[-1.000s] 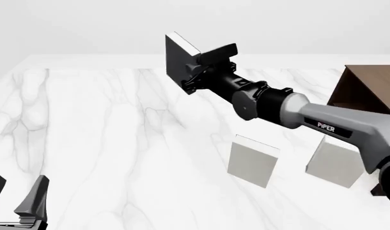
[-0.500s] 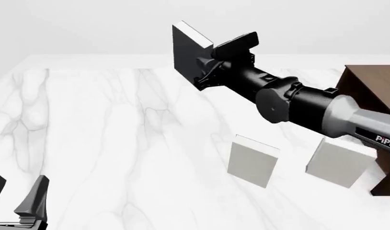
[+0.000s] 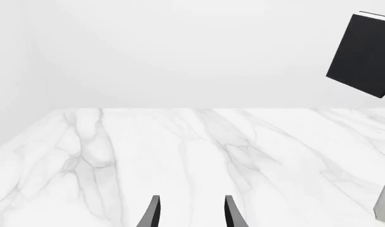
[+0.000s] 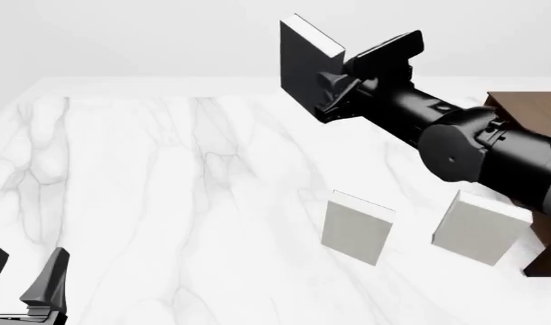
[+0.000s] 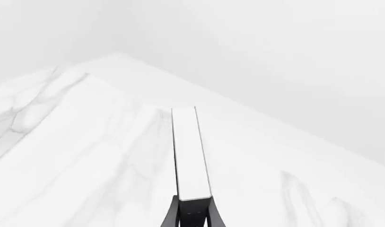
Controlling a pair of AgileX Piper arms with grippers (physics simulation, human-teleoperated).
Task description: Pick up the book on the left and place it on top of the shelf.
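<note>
Black book held aloft in my right hand, over the far half of the white marble desk.

My right hand is clamped on the black-covered book with white page edges, which is clear of the desk and upright with a slight tilt, at about 1 o'clock in the front view. Through the right wrist camera I see its white page edge running away from the fingers. The dark brown wooden shelf unit sits at 3 o'clock, partly behind the arm. Two white-covered books stand near it at about 4 o'clock. My left hand rests at 8 o'clock, fingers apart, holding nothing.
</note>
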